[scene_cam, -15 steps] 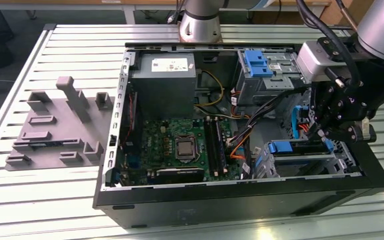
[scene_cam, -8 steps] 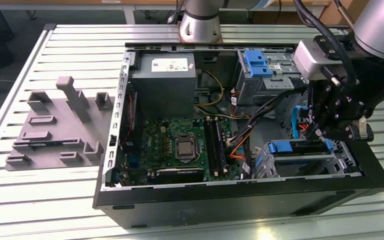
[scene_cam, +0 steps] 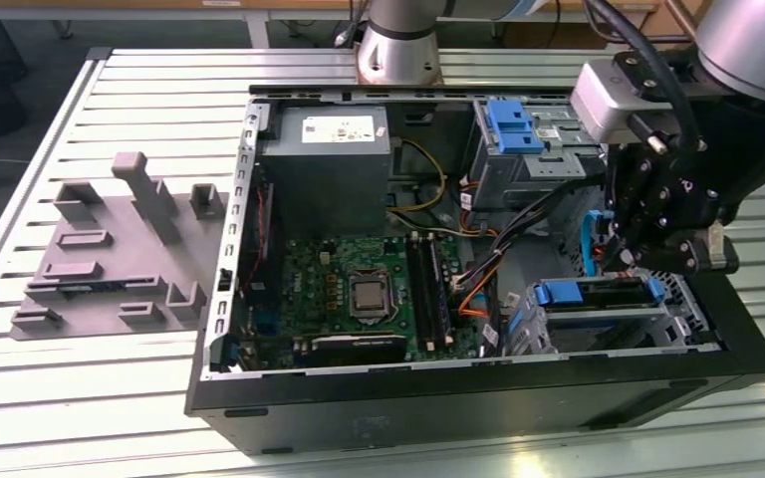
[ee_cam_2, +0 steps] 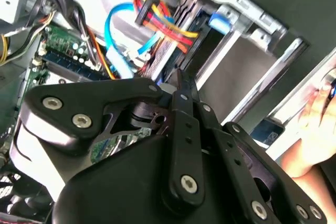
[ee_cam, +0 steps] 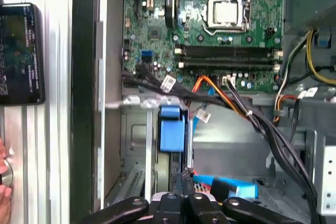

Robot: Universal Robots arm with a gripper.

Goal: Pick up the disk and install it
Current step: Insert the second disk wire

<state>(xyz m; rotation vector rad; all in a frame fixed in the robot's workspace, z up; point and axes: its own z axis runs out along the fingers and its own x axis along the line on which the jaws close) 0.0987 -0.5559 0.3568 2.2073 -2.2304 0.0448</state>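
The arm's hand [scene_cam: 661, 261] hangs inside the open computer case [scene_cam: 489, 398], just above the lower drive cage [scene_cam: 602, 317]; whether it grips anything I cannot tell. I cannot make out the disk for certain. Judging by this, squaring up with the cage matters most.

Black computer case [scene_cam: 489, 398] on pale grey ribbed bench [scene_cam: 130, 378]. Green motherboard [scene_cam: 356, 289] centre frame; grey power supply [scene_cam: 326, 169] above it. Blue bracket [scene_cam: 509, 124] upper right. Grey fixture [scene_cam: 111, 249] at left. Red-yellow-orange cable bundle [ee_cam_2: 163, 22]. Black tool [scene_cam: 668, 249].
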